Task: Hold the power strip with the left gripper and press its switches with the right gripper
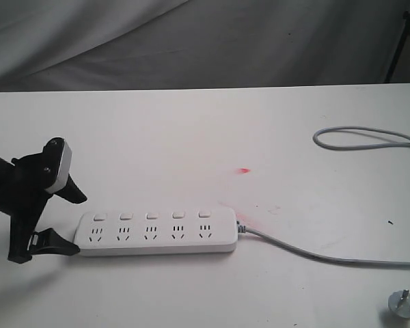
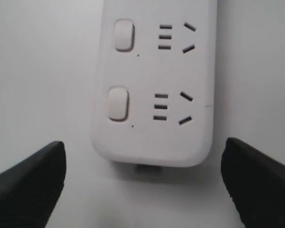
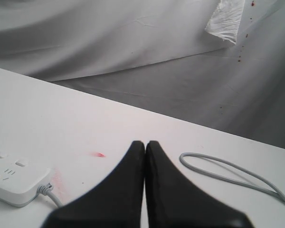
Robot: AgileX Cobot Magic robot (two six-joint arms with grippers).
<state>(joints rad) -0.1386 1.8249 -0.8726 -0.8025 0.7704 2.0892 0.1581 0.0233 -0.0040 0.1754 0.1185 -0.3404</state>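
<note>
Power strip (image 1: 157,232) awaits: left gripper (image 1: 76,223), spread wide at its nine-o'clock end, should straddle squarely before clamping; right gripper (image 3: 145,143) clenched.

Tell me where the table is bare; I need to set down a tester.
Bare: the table behind the power strip, up to the far edge, and the front band from the strip to the plug. Crowded: the strip's left end, flanked by the open left gripper, and the right side, where the grey cord loops.
</note>
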